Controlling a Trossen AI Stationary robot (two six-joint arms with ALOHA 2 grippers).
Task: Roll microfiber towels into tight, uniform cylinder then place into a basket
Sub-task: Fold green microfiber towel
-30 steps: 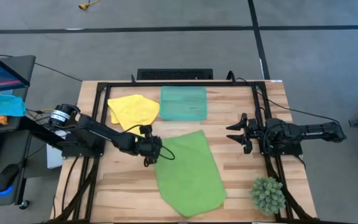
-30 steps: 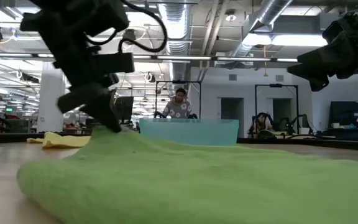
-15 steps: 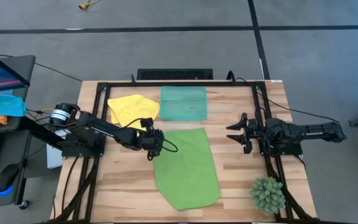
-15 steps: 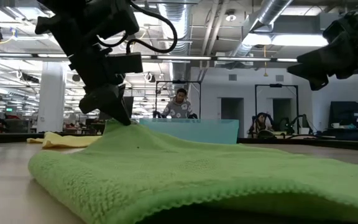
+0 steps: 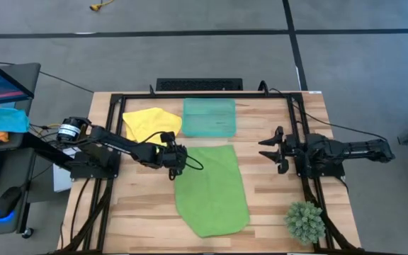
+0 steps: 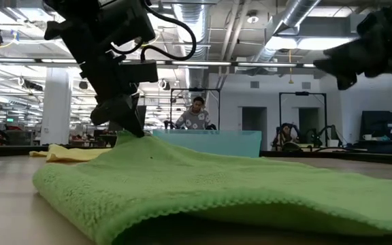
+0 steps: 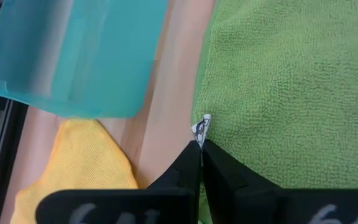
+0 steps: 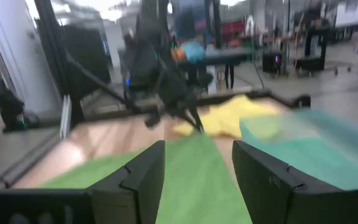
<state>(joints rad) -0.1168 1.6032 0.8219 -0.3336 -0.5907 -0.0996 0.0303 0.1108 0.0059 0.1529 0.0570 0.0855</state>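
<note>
L end effector (image 5: 176, 160) on green towel (image 5: 212, 190) corner

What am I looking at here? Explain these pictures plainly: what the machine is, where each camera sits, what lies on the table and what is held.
Two robot arms work at a wooden table. One camera looks down from above, one sits at table height, and one rides on each wrist. On the table lie a green towel, a yellow towel, a teal basket and a small plant. The left hand is pinched shut on the green towel's edge, by its little tag. The right hand waits open at the table's right side, holding nothing.
</note>
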